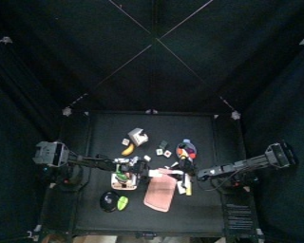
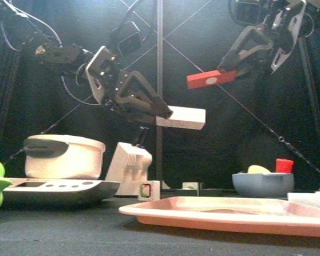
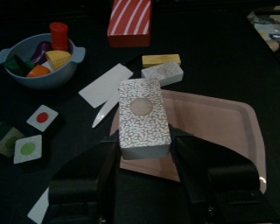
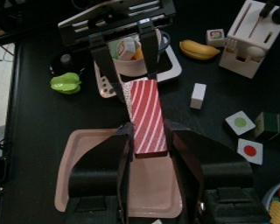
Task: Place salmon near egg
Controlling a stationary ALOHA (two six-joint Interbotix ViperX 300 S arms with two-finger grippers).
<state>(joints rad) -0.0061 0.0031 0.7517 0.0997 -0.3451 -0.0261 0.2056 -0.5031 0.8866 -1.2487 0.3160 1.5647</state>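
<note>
The salmon [image 4: 147,118], a red and white striped block, is held lengthwise in my shut right gripper [image 4: 150,133], raised above the pink tray [image 4: 90,175]. In the front view the salmon [image 2: 203,79] hangs high in the right gripper [image 2: 227,72]. It also shows in the left wrist view [image 3: 133,17]. My left gripper [image 3: 143,142] is shut on a white speckled block [image 3: 143,118], held above the tray [image 3: 224,131] and just below the salmon in the front view [image 2: 180,118]. I cannot make out an egg for certain.
A blue bowl [image 3: 38,59] with toy food and a red bottle stands by picture cards [image 3: 43,116]. A yellow block [image 3: 161,60], a banana [image 4: 201,48], a green star fruit, a small white block [image 4: 199,94] and a white knife block [image 4: 254,35] lie about. A white cooker [image 2: 63,158] stands front left.
</note>
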